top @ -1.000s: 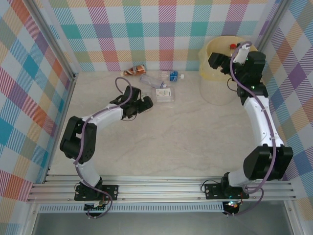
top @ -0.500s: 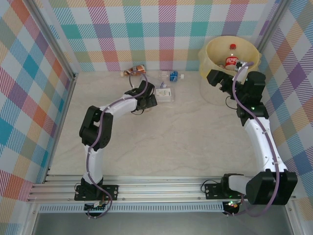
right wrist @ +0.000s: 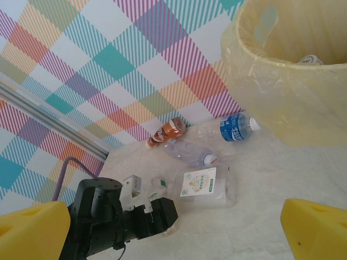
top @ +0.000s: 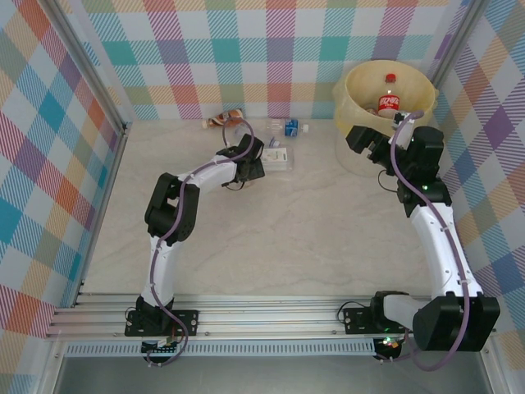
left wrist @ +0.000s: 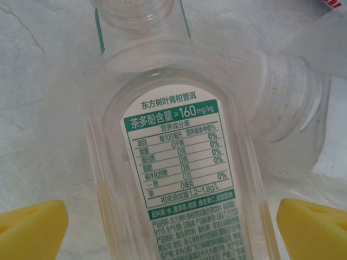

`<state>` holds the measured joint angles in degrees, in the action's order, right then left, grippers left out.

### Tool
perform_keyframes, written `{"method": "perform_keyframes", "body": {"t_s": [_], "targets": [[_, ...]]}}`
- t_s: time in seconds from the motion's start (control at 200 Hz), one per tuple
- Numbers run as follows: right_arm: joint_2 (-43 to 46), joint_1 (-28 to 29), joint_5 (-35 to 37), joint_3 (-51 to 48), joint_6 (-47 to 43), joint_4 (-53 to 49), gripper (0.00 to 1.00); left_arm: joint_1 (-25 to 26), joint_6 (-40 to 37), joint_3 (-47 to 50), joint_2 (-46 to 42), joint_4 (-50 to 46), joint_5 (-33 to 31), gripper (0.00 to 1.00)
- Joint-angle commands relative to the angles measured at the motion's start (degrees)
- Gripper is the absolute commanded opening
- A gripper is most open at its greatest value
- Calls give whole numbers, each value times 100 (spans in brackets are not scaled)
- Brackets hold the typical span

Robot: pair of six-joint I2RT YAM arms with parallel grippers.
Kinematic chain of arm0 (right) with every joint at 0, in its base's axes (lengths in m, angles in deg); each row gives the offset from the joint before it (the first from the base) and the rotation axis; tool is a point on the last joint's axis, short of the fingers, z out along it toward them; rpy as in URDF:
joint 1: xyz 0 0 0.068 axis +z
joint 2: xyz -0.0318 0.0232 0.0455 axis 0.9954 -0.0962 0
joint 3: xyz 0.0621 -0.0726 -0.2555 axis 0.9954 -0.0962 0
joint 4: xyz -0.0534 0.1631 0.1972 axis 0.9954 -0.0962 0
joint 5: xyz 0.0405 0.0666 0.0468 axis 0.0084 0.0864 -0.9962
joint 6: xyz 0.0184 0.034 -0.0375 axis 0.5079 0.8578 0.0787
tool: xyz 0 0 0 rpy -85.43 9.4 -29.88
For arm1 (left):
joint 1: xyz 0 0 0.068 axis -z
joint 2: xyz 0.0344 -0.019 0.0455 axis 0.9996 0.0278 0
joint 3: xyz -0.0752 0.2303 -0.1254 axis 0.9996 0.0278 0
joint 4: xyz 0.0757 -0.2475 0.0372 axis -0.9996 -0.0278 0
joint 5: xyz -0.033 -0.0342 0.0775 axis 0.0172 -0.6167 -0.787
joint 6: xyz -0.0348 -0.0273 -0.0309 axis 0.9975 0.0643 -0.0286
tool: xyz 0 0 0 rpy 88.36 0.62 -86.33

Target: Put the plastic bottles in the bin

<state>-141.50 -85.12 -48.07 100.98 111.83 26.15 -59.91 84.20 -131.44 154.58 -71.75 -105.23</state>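
My left gripper (left wrist: 173, 233) is open and straddles a clear bottle with a green-and-white label (left wrist: 179, 162) that lies on the table; a small gap shows at each yellow pad. In the top view this gripper (top: 251, 162) is at the cluster of plastic bottles: a brown one (top: 225, 119), a blue-labelled one (top: 289, 126), a clear one (top: 254, 134) and a flat white-labelled one (top: 276, 158). The cream bin (top: 353, 82) at the back right holds a red-labelled bottle (top: 387, 103). My right gripper (top: 359, 136) hangs open and empty by the bin's near side.
Plaid walls close the table at the back and sides, and the bottles lie near the back wall. The right wrist view shows the bin's liner (right wrist: 282, 92) close on the right and the left arm (right wrist: 108, 216) low on the left.
My left arm reached forward and its gripper came over the green-labelled bottle. My right gripper drew back from over the bin, where a red-labelled bottle now lies.
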Motion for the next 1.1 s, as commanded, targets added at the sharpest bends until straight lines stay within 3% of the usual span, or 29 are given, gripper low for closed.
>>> {"method": "perform_keyframes", "body": {"t_s": [0.0,0.35,0.55,0.64,0.715,0.86,1.095], "targets": [[118,39,0,30,-81,-46,100,43,-122,110,3,-2,-189,98],[83,64,-24,-18,-15,-95,100,42,-263,306,67,266,-118,88],[44,85,-130,-66,-30,-36,100,42,-498,355,-25,399,-60,73],[28,136,-673,-220,-164,411,100,38,-665,336,-89,397,51,66],[8,346,-970,-308,-410,692,100,42,-713,379,-185,401,134,62],[-162,959,-795,-229,-837,679,100,42,-689,856,-539,743,315,59],[-642,1779,60,-515,-102,1468,100,41,-749,1549,-1261,1183,835,52]]}}
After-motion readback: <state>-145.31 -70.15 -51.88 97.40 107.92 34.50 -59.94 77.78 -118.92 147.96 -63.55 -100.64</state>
